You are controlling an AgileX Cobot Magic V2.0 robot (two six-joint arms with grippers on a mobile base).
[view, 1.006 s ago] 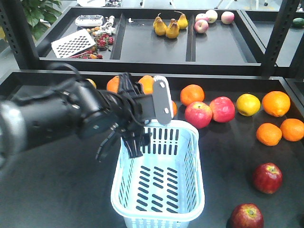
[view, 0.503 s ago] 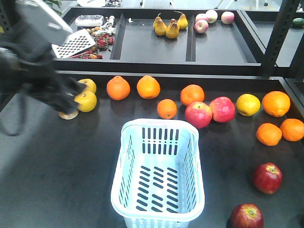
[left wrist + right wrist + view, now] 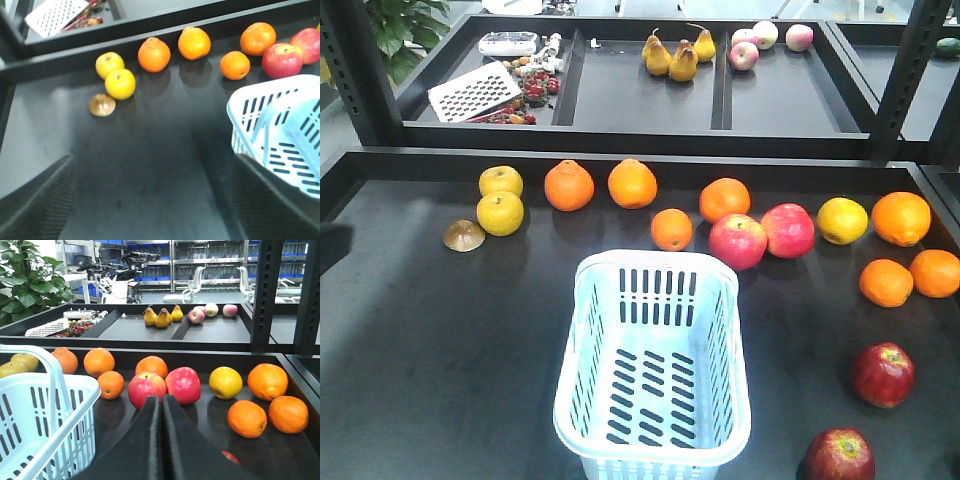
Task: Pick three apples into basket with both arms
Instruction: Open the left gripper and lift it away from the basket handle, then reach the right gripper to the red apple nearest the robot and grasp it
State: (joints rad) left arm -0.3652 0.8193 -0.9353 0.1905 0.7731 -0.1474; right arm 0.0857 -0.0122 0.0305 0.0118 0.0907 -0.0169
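Left gripper (image 3: 152, 162) has its fingers spread wide, and the basket (image 3: 272, 89) sits just beside its right finger. Right gripper (image 3: 161, 399) is pressed together on nothing, with the basket to its left. Two dark red apples (image 3: 840, 455) (image 3: 883, 374) lie near the counter's (image 3: 440, 350) front right corner, apart from the basket.

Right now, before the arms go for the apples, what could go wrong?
1. Two brighter pink-red apples lie nearer the basket than the dark red apples; the wrong fruit might be taken.
2. Those apples are round and lie loose, so closing jaws may push one away.
3. The basket handle rises above the rim and could catch an apple being dropped.
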